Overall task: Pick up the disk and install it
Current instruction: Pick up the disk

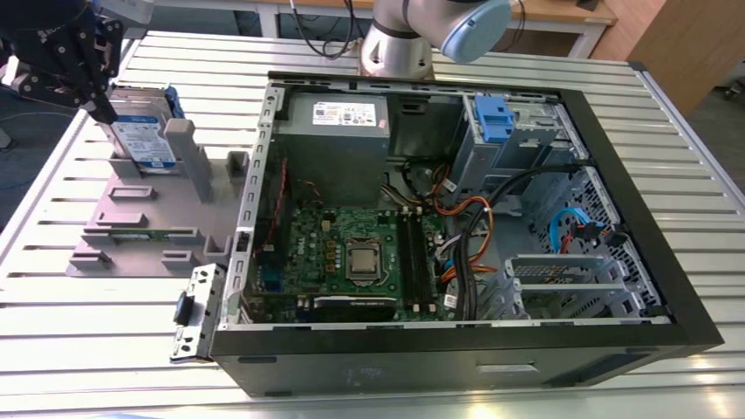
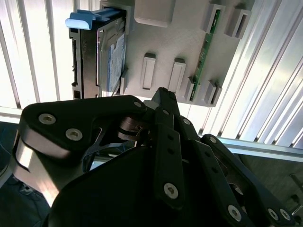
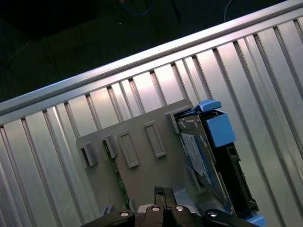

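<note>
The disk [image 1: 146,133] stands on edge in the grey plastic stand [image 1: 140,214] at the exterior view's left, its white-and-blue label facing out and a blue bracket around it. My gripper [image 1: 107,110] hangs just above the disk's near top corner, fingers shut with nothing between them. In the second wrist view the disk [image 2: 111,56] sits upright in the stand [image 2: 180,42] beyond my gripper [image 2: 162,93]. In the first wrist view the disk [image 3: 199,151] with its blue tab lies beside my gripper [image 3: 162,191], over the stand [image 3: 142,175].
An open computer case [image 1: 611,144] takes up the middle and right of the slatted metal table [image 1: 105,349]. It holds a power-supply box [image 1: 338,118], a blue drive-bay bracket [image 1: 494,113], a motherboard and cables. A green memory stick [image 1: 152,234] sits in the stand. A metal bracket [image 1: 195,314] lies by the case.
</note>
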You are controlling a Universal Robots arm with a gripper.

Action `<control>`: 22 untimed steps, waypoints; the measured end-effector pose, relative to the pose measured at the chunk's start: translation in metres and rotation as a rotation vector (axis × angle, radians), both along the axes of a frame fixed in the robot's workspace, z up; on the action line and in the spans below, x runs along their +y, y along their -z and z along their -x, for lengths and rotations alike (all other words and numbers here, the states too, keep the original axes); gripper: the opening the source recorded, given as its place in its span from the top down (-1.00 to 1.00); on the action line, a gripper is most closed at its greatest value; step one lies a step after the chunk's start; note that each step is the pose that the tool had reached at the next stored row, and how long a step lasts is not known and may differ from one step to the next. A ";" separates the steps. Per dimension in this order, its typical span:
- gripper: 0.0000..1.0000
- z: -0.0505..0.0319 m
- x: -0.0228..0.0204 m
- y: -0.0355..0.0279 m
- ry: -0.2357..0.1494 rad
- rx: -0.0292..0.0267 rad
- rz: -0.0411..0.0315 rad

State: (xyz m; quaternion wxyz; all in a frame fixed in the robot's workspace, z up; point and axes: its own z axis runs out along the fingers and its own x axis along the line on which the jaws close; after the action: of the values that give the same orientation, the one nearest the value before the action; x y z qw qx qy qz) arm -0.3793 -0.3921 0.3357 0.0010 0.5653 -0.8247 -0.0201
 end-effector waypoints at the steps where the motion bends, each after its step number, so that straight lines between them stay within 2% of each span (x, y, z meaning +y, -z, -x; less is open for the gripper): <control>1: 0.79 0.0000 0.0000 0.0000 -0.001 0.0000 -0.0001; 22: 0.79 0.0000 0.0000 0.0000 -0.020 0.0000 0.0000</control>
State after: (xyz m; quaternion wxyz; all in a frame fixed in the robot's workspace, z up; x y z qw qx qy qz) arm -0.3793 -0.3921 0.3356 0.0011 0.5734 -0.8190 -0.0201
